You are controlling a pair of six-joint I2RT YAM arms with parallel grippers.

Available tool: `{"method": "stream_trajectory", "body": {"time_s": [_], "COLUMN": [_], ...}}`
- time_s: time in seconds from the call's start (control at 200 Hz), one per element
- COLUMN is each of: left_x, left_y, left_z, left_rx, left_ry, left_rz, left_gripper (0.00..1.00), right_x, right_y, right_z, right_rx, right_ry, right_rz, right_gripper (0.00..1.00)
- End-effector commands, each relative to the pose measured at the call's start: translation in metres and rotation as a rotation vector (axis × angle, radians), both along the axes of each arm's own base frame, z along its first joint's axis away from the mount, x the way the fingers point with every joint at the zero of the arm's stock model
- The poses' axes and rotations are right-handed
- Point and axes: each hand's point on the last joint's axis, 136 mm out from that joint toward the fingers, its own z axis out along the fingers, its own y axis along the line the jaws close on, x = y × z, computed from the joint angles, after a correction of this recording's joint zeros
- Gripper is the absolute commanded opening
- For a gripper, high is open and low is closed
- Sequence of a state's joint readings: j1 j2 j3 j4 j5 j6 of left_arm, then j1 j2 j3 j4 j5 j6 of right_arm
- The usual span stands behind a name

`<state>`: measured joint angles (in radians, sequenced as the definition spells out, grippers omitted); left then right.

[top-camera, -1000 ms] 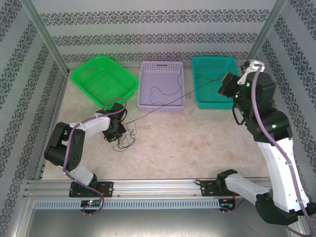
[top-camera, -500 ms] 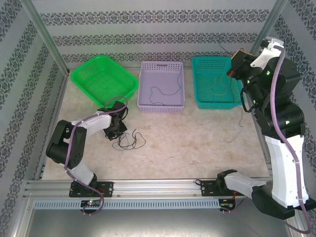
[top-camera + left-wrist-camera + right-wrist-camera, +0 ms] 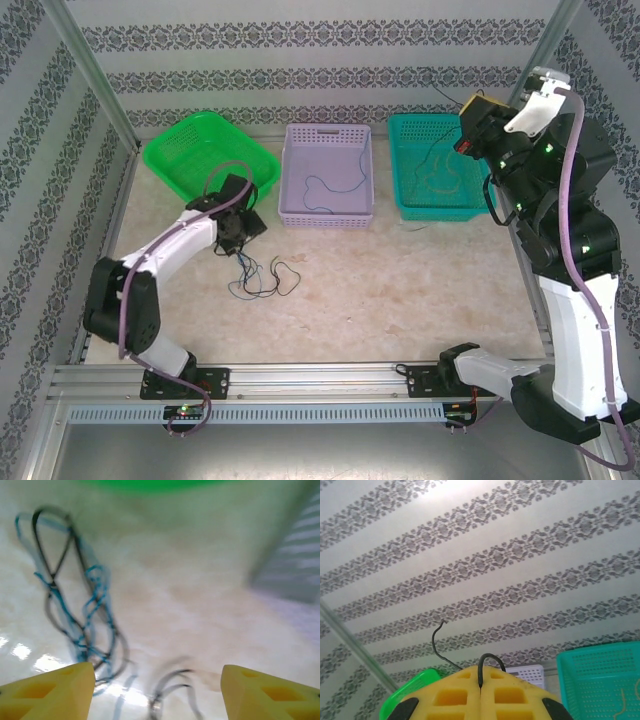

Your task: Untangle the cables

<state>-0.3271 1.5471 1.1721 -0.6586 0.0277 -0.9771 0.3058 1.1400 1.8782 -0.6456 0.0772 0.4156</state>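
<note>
A small tangle of cables (image 3: 260, 275) lies on the surface (image 3: 400, 290), left of the middle in the top view. Blue threads and dark threads loop over each other in it. The left claw (image 3: 238, 225) is just above the tangle in that picture, close to the green basket (image 3: 200, 150). In the left wrist view, its two yellow fingers (image 3: 50, 692) sit far apart in the bottom corners. They hold nothing. The blue and dark threads run down the left side of that picture.

The right claw (image 3: 472, 110) is at the upper right of the top view, above the teal basket (image 3: 430, 212). In the right wrist view, its yellow fingers (image 3: 455, 695) are pressed tight together and pinch one dark cable (image 3: 489, 658). That cable pokes out as a little loop and a curly end in front of the striped wall (image 3: 520, 555).

One more thin cable (image 3: 330, 190) lies in the purple basket (image 3: 325, 220), top middle. A yellowish cable (image 3: 440, 178) lies in the teal basket.
</note>
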Motion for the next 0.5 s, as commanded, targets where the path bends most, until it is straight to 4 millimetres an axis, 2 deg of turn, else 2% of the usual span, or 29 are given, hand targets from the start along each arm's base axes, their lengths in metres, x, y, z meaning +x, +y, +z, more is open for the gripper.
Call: {"method": "stream_trajectory", "body": {"time_s": [0.0, 0.115, 0.195, 0.255, 0.305, 0.415, 0.5], "left_x": [0.012, 0.026, 0.028, 0.023, 0.015, -0.004, -0.015], "left_y": [-0.011, -0.033, -0.064, -0.092, -0.111, -0.146, -0.163], "left_z": [0.087, 0.164, 0.211, 0.24, 0.254, 0.266, 0.278], "left_rx": [-0.069, -0.134, -0.241, -0.313, -0.339, -0.374, -0.377], "left_ry": [-0.198, -0.415, -0.557, -0.65, -0.707, -0.804, -0.937], "left_rz": [-0.025, -0.124, -0.248, -0.361, -0.452, -0.624, -0.705], "left_gripper": [0.7, 0.7, 0.67, 0.63, 0.6, 0.56, 0.56], "right_x": [0.004, 0.016, 0.028, 0.036, 0.042, 0.051, 0.053], "right_y": [0.035, 0.066, 0.083, 0.091, 0.096, 0.108, 0.118], "right_z": [-0.002, -0.028, -0.053, -0.069, -0.078, -0.091, -0.097], "right_rx": [0.019, 0.051, 0.091, 0.122, 0.157, 0.216, 0.235], "right_ry": [-0.016, 0.043, 0.119, 0.171, 0.198, 0.258, 0.287], "right_rz": [0.176, 0.325, 0.397, 0.411, 0.419, 0.455, 0.48], "right_gripper": [0.0, 0.0, 0.0, 0.0, 0.0, 0.0, 0.0]}}
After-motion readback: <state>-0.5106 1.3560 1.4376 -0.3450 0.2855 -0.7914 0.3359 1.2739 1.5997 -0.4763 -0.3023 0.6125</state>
